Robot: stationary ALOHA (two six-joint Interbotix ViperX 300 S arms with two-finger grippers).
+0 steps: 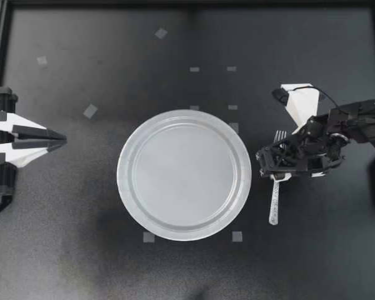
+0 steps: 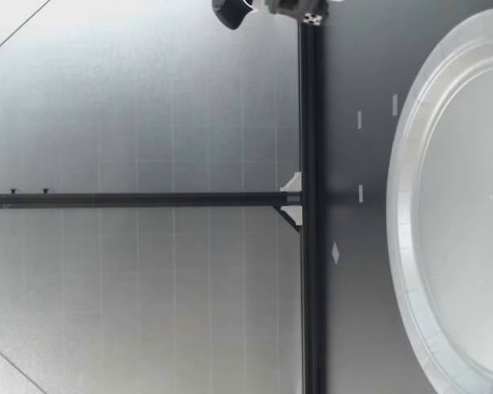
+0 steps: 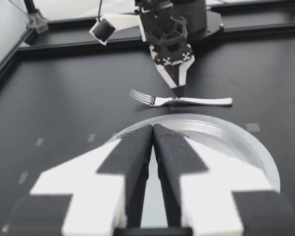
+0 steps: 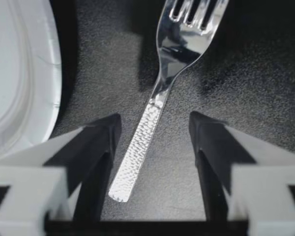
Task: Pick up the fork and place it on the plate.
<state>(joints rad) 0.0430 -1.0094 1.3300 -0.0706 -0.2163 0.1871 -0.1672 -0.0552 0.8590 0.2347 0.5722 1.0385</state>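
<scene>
While spread right jaws straddle it, fork (image 1: 274, 201) lies seemingly untouched.

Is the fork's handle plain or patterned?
Patterned: the shiny metal fork has a hammered, dimpled silvery handle, clearest in the right wrist view.

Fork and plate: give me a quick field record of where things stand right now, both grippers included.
fork: flat on the table, beside the plate on my right arm's side, not on it
plate: mid-table, nothing on it
right gripper: open, low over the fork, straddling its handle without touching it
left gripper: shut, holding nothing, at the table's edge, apart from the plate
task status: fork not yet gripped
</scene>
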